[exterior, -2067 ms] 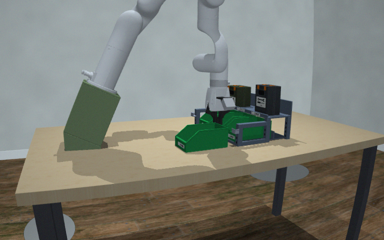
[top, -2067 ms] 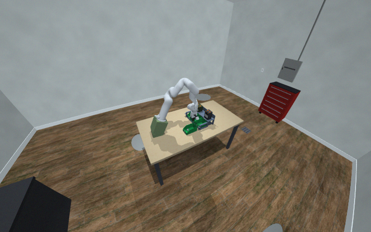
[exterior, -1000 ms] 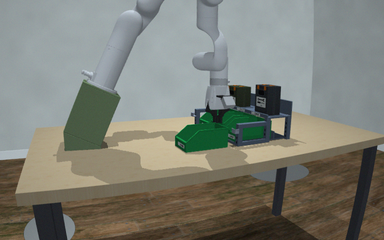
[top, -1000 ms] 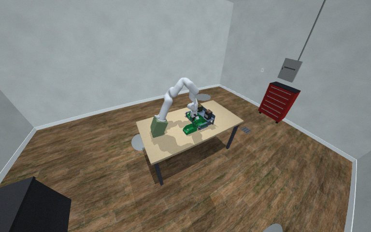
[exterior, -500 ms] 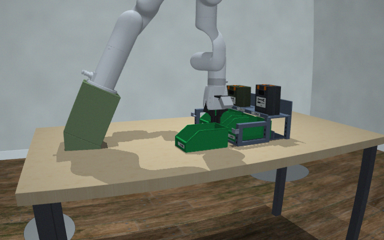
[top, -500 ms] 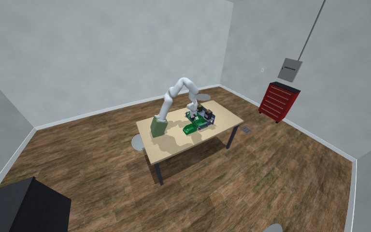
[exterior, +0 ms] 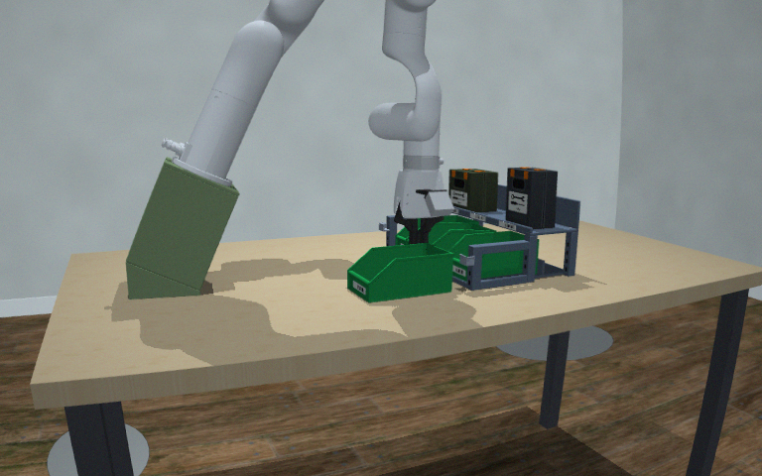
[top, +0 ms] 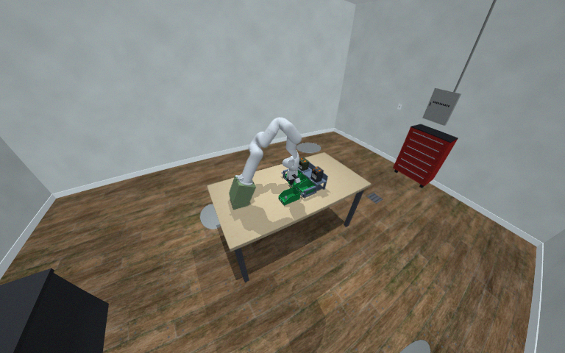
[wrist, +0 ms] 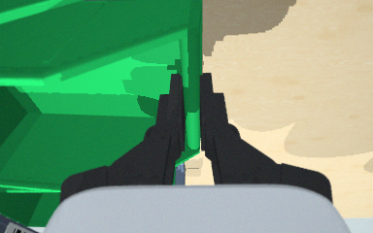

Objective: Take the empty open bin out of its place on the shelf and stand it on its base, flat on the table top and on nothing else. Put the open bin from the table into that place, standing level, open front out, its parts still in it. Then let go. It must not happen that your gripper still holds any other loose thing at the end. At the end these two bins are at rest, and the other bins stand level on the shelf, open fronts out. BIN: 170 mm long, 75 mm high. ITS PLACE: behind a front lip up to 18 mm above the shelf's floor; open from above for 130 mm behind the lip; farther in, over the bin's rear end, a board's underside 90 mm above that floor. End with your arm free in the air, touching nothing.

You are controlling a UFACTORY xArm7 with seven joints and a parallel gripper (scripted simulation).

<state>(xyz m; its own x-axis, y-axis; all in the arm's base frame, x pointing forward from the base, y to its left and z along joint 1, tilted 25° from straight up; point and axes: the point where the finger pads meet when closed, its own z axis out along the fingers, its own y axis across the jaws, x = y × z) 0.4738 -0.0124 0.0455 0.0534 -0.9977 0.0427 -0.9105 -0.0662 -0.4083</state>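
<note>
Pinched at its front wall between the clenched fingers of the gripper [top: 293, 182] [exterior: 417, 235] [wrist: 192, 97], a green bin [wrist: 193, 87], apparently the empty one due to leave its place, is seen at the shelf [top: 309, 191] [exterior: 500, 246] [wrist: 180, 176] in the wrist view. One finger stands on the inner side of the wall and the other on the outer, table side, while the bin's long axis runs away from the jaws toward the shelf's interior, roughly along the line in which they close. That relation governs the coming move: with the hold at the front end only, the rear is likely to sag or catch beneath the board unless the bin is lifted over the lip and drawn outward. The table bin [top: 289, 195] [exterior: 413, 275] stands upright on the table [top: 266, 220] [exterior: 315, 319], just in front of the shelf and apart from the fingers. The single arm [top: 254, 151] [exterior: 241, 83] must serve both bins. Hidden behind the high side of the table bin in the exterior view are its parts and the fingertips; the top view is too small to confirm its contents. The gripped bin's rear end is out of sight, and whether its base has left the shelf floor cannot be told.

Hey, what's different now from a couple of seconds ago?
The gripper has shifted slightly toward the green pedestal. Its fingers seem to have closed, now gripping a shelf bin's wall. The bin standing on the table stayed put.
</note>
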